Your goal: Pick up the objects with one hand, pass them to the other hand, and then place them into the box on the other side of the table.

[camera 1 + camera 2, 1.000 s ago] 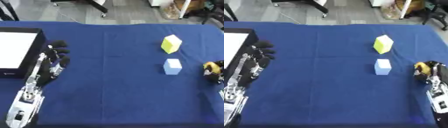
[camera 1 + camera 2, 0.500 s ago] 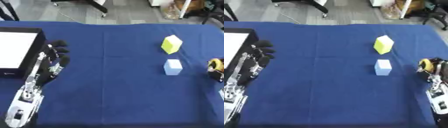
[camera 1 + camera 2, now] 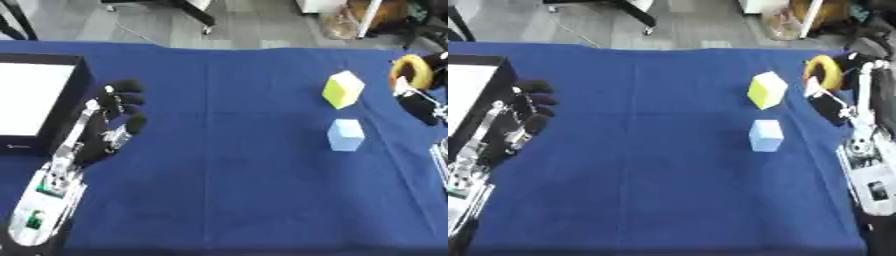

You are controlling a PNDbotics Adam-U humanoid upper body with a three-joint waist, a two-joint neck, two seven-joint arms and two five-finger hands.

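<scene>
In the left eye view, I see my left hand (image 3: 109,131) idle with fingers spread and empty, the box (image 3: 35,100) just to its outer side, while the yellow cube (image 3: 343,89) and the light blue cube (image 3: 346,134) sit far across the table (image 3: 227,190) from it, not yet picked up. In the right eye view, my right hand (image 3: 833,102) is curled around a yellow ring (image 3: 822,73), raised just outboard of both cubes. I judge the first pickup done; the handover, the placing and both cubes are left.

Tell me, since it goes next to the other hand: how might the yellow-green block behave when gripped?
The yellow-green block looks stiff, with flat faces and sharp edges, so it probably won't flex. It seems to sit flat on the blue cloth, so a push may slide it. It will hardly roll, unlike the yellow ring in the right hand.
</scene>
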